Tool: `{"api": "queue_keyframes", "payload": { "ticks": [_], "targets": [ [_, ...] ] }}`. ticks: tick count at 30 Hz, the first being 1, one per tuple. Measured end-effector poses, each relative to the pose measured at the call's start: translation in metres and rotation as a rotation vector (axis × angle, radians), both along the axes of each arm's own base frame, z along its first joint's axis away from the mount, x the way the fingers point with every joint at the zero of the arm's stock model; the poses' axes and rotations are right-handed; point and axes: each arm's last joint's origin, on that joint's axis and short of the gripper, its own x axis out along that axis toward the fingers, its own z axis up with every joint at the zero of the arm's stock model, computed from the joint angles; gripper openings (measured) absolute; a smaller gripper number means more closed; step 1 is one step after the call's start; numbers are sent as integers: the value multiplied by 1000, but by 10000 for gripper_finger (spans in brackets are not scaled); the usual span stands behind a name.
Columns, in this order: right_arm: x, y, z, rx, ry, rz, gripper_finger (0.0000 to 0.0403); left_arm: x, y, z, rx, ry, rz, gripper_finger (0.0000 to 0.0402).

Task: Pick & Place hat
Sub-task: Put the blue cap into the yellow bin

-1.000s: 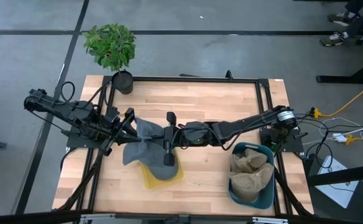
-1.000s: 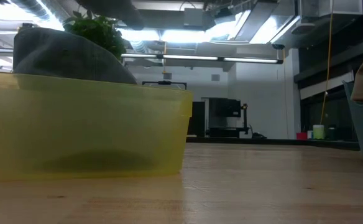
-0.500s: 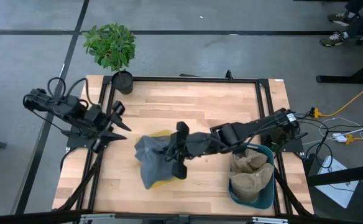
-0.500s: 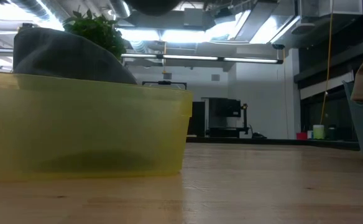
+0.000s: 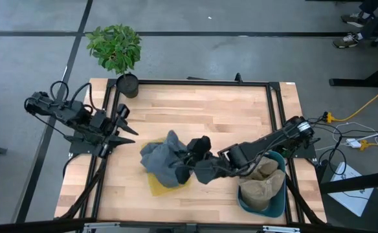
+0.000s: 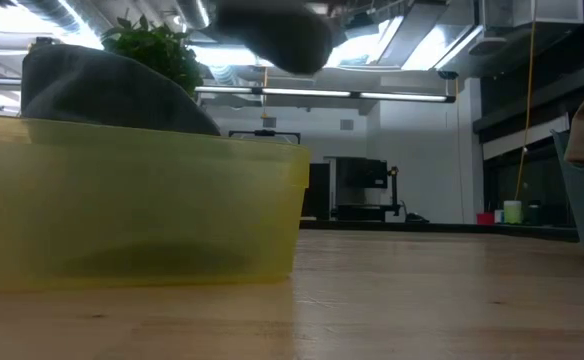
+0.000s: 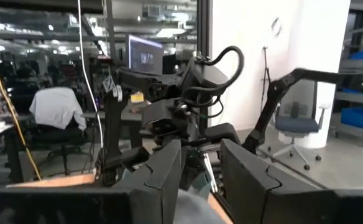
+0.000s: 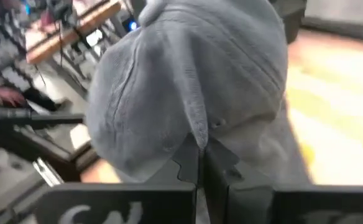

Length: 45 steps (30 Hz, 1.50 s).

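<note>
My right gripper (image 5: 185,162) is shut on a grey hat (image 5: 163,158), which hangs bunched over the yellow bin (image 5: 155,188) at the table's middle. In the right wrist view the hat (image 8: 188,81) bulges ahead of the shut fingers. The low view shows the yellow bin (image 6: 132,210) with a grey hat (image 6: 102,95) showing over its rim, and a dark blur (image 6: 272,30) high above it. My left gripper (image 5: 125,123) waits open near the table's left edge, apart from the hat. Its fingers (image 7: 163,171) hold nothing. My right gripper pinches a fold of the hat's grey cloth (image 8: 197,134) between its two fingers. It comes from the table's right side, slanting a little downward. The hat bunches beyond the fingertips above the yellow bin. Whether it touches the bin I cannot tell.
A teal bin (image 5: 281,194) with beige hats (image 5: 260,175) stands at the near right, just under my right arm. A potted plant (image 5: 116,46) stands at the far left corner. The far half of the wooden table (image 5: 202,107) is bare.
My left gripper has opened, let go of the hat and drawn back toward the table's left edge. My right gripper has rolled and carried the hat toward the near edge. The hat was spread between both grippers and now hangs bunched from the right one.
</note>
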Motion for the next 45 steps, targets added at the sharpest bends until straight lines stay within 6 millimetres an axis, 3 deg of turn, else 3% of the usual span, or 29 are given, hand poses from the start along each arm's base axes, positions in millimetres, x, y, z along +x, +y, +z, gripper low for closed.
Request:
{"api": "queue_keyframes", "payload": {
  "ticks": [9, 21, 32, 45],
  "targets": [
    [7, -3, -48, 219, -124, -110, 7, 1, -1, -7, 15, 76, -13, 98],
    [7, -4, -73, 326, -160, -131, 7, 0, -1, -12, 0, 130, -31, 98],
    [32, 8, -124, 378, -129, -93, 7, 0, -1, -12, -9, 132, -31, 98],
    [40, 3, -114, 364, -262, -125, 7, 0, -1, -12, -9, 133, -32, 98]
  ]
}}
